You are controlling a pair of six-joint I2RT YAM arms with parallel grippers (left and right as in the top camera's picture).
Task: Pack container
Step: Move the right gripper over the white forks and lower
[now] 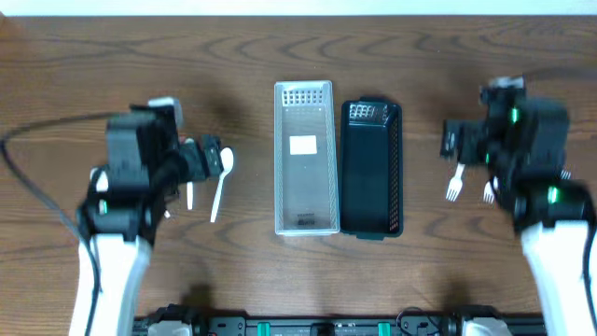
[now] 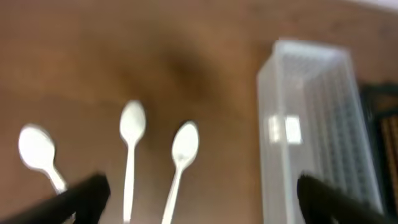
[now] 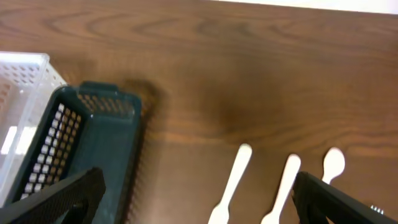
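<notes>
A white slotted basket (image 1: 303,159) and a black slotted basket (image 1: 371,168) stand side by side mid-table, both empty. Three white plastic spoons (image 2: 132,149) lie left of the white basket (image 2: 311,124); in the overhead view one spoon (image 1: 222,182) shows beside my left gripper (image 1: 201,159). That gripper (image 2: 202,202) is open and empty above the spoons. White plastic forks (image 1: 455,184) lie right of the black basket. My right gripper (image 1: 457,140) is open and empty above them; its wrist view shows two utensil handles (image 3: 233,180) between the wide fingers (image 3: 199,205).
The black basket (image 3: 93,143) and a corner of the white basket (image 3: 22,93) show at the left of the right wrist view. A black cable (image 1: 28,187) loops through the air left of the left arm. The table's far edge runs along the top.
</notes>
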